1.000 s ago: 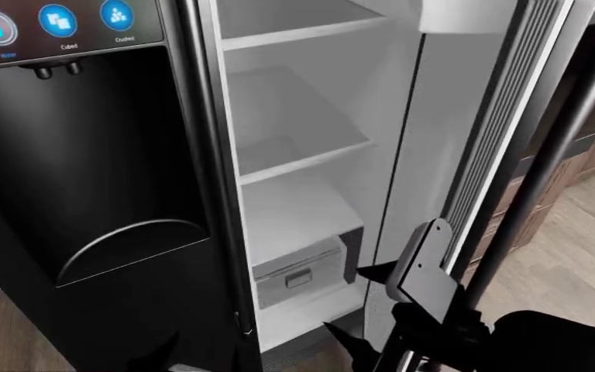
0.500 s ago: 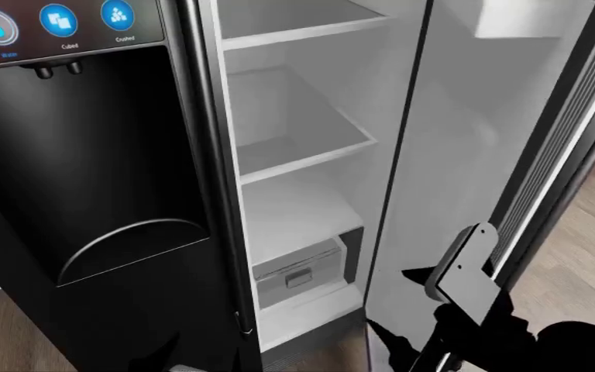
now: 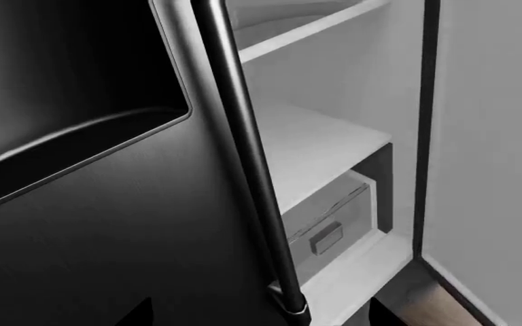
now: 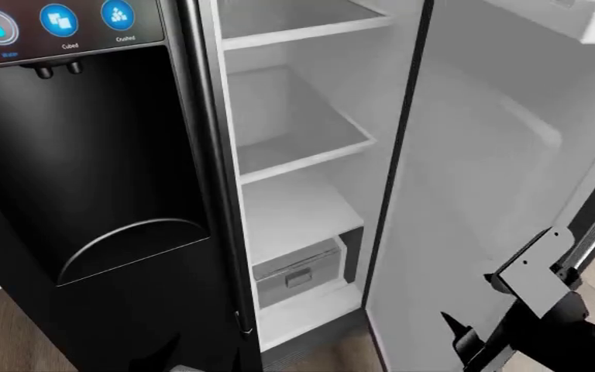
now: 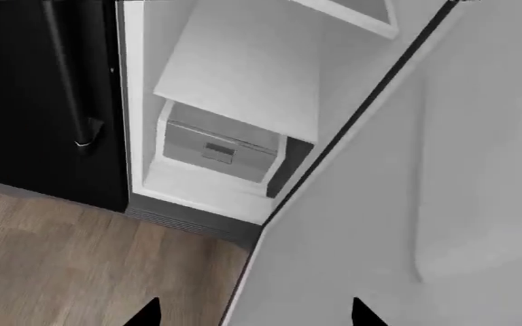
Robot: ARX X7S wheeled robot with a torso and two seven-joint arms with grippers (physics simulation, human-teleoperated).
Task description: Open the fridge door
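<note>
While standing at far left: dispenser door (image 4: 80, 178), shut, with blue icons. Centre: white shelves (image 4: 303, 147), grey drawer (image 4: 297, 271) at bottom. Right: fridge door (image 4: 473, 194), swung wide open, white lining exposed. Lower right: right pincer (image 4: 530, 298) at door edge; grip state cannot be told. Left pincer (image 3: 256, 314): tips barely visible, state unclear.

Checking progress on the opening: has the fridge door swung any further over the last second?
Yes. In the head view the fridge door has swung further open, toward that view's right, away from the fixed shelves; its gasket edge has nearly left view.
</note>
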